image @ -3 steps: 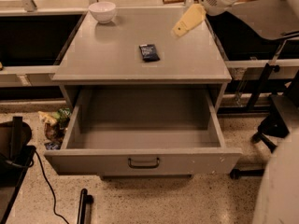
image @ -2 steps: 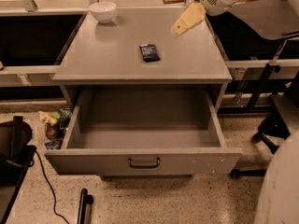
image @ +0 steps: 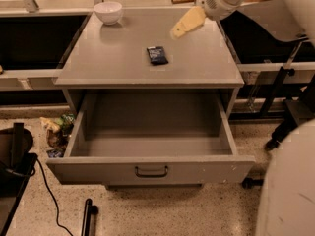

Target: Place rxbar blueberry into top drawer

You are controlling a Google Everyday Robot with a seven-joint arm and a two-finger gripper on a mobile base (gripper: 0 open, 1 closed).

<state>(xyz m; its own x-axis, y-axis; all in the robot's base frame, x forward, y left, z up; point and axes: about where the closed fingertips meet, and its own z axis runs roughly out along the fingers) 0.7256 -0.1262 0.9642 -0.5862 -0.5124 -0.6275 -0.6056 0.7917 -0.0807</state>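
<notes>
The rxbar blueberry point(image: 157, 55), a small dark navy bar, lies flat near the middle of the grey cabinet top point(image: 202, 63). The top drawer point(image: 206, 171) is pulled wide open below it; its inside is empty and its dark pull handle point(image: 151, 171) faces me. My gripper point(image: 181, 26), tan-coloured on a white arm, hangs above the cabinet top at the back right. It is a short way behind and to the right of the bar and does not touch it.
A white bowl point(image: 108, 11) stands at the back left corner of the cabinet top. Snack bags point(image: 56, 129) lie on the floor left of the drawer. A black object with a cable point(image: 15, 156) is at the left. Dark stand legs point(image: 283, 127) are on the right.
My gripper has moved a little to the left and down, closer to the bar. The bar, bowl and drawer have not moved.
</notes>
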